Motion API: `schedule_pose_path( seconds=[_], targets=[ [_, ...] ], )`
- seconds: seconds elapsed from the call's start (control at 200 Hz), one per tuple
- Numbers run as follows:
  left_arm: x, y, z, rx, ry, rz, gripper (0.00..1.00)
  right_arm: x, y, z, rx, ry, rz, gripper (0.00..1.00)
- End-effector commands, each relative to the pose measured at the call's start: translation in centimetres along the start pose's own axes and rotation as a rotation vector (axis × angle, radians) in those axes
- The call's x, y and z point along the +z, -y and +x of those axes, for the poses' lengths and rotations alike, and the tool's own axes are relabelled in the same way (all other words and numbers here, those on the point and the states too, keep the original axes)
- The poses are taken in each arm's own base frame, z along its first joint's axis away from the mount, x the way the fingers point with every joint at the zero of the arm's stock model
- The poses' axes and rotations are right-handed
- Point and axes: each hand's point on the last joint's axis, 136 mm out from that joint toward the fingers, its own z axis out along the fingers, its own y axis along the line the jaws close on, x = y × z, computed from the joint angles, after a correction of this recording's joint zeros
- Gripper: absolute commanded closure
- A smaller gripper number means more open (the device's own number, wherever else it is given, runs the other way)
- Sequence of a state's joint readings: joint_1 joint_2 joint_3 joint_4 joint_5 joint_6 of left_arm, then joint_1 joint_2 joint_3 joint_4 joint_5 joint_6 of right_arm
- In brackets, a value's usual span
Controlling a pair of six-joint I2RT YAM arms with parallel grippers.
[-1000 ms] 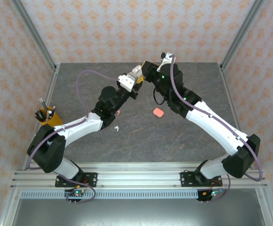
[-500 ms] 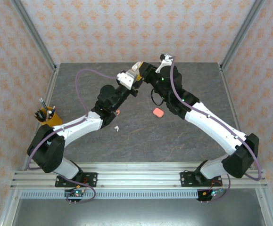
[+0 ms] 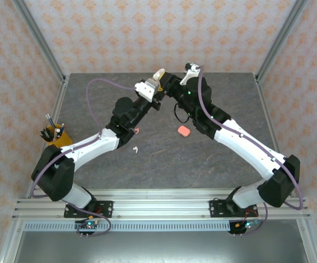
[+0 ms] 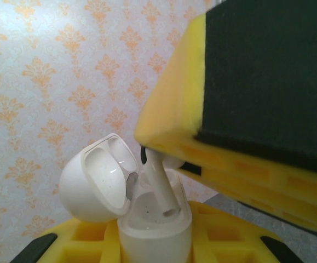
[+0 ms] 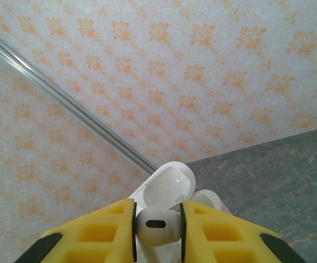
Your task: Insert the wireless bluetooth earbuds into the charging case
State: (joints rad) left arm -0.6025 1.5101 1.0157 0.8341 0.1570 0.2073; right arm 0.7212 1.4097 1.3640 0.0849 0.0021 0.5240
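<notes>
Pale wallpaper with an orange damask pattern covers the back wall [image 3: 147,33] at 12 o'clock and the side walls at 9 and 3 o'clock. Two slanted aluminium posts [image 3: 40,41] rise from the far corners at 10 and 2 o'clock. The surface [image 3: 202,159] is a dark grey, marble-veined sheet. At its 6 o'clock edge runs a ribbed aluminium rail [image 3: 158,205], with a perforated strip [image 3: 163,226] just below it and a plain grey metal panel [image 3: 158,246] beyond. The light is soft and even, without hard shadows.
</notes>
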Motion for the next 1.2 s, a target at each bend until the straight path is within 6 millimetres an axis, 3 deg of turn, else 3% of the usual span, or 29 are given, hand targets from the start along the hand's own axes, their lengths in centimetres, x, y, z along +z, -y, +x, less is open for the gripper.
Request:
schedule_pose_path(
  seconds=[0.0, 0.636, 1.196],
  targets=[
    [0.2, 0.1, -3.8, -0.017, 0.105, 0.01, 1.0, -0.3, -1.1, -0.5, 0.018, 0.019, -0.049, 0.76],
    [0.9, 0.6, -3.3, -0.039, 0.098, 0.031, 1.0, 0.1, -1.8, -0.1, 0.008, 0.001, -0.09, 0.77],
    [1.0, 0.2, -4.4, -0.036, 0.119, 0.018, 1.0, 0.2, -0.6, 2.8, -0.051, -0.096, -0.08, 0.78]
  ],
)
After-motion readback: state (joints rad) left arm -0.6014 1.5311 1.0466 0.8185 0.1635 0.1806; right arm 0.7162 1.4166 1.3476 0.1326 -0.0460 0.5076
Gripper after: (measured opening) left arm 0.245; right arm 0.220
